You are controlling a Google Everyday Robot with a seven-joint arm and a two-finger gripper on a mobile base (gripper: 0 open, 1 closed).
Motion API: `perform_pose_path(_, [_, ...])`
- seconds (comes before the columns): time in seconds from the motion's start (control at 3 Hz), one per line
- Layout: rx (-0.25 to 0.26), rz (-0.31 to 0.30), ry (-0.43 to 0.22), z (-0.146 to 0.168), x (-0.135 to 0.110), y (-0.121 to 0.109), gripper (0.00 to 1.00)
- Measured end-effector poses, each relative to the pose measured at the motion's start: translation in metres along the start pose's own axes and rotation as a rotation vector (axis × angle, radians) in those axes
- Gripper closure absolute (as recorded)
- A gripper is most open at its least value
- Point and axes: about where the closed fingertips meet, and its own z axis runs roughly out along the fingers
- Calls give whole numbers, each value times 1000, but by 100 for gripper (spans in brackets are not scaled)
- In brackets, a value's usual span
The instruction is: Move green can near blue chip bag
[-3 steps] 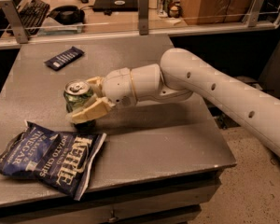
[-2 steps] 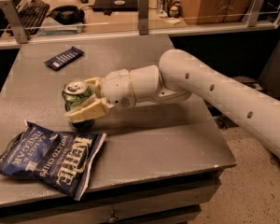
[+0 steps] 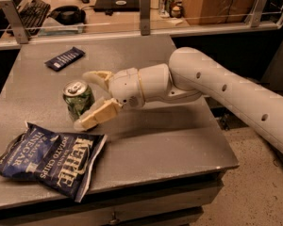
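The gripper [image 3: 85, 99] lies sideways, its two fingers [image 3: 101, 114] seemingly spread apart; behind them the wrist [image 3: 151, 84] and arm [image 3: 226, 93] extend rightward.

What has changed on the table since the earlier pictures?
The gripper has opened its fingers and let go of the green can, which stands upright at the same spot beside the blue chip bag. The bag and the small wrapper stayed put.

Grey table [image 3: 179, 145]: blue chip bag [image 3: 52, 159] front left, green can [image 3: 78, 100] seemingly standing, wrapper [image 3: 65, 59] behind; pincer [image 3: 82, 99] astride can.
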Motion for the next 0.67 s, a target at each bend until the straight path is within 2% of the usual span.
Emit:
perform_pose_path(0.33, [69,-8,47,-36,-5,-3,0])
perform_pose_path(0.67, [158,-36,108,-106,-16,-10,0])
